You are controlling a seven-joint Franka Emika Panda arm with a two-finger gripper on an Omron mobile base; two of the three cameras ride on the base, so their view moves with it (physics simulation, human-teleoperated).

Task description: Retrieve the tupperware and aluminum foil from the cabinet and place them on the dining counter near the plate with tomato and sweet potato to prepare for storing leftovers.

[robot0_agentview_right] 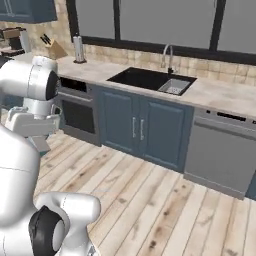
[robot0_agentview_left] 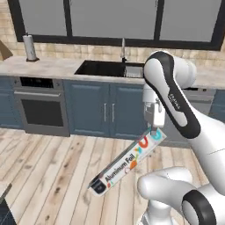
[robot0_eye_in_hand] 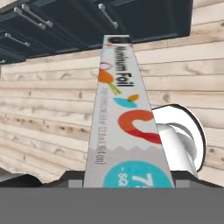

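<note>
The aluminum foil [robot0_agentview_left: 127,165] is a long white box with black lettering, red-orange marks and a teal end. It hangs over the wooden floor, slanting down to the left from my gripper [robot0_agentview_left: 154,130], which is shut on its teal end. In the hand view the aluminum foil [robot0_eye_in_hand: 122,113] runs from between the gripper [robot0_eye_in_hand: 127,181] jaws straight away toward the dark lower cabinets. The tupperware, the cabinet and the plate are out of view.
Ahead stands the tile-backed wall counter [robot0_agentview_left: 52,68] with a black sink [robot0_agentview_left: 110,69], an oven [robot0_agentview_left: 41,110] and blue lower doors [robot0_agentview_left: 110,112]. A dishwasher [robot0_agentview_right: 220,150] is at the right, a paper towel roll [robot0_agentview_left: 30,47] and knife block [robot0_agentview_right: 52,48] at the left. Wooden floor [robot0_agentview_right: 150,205] lies between.
</note>
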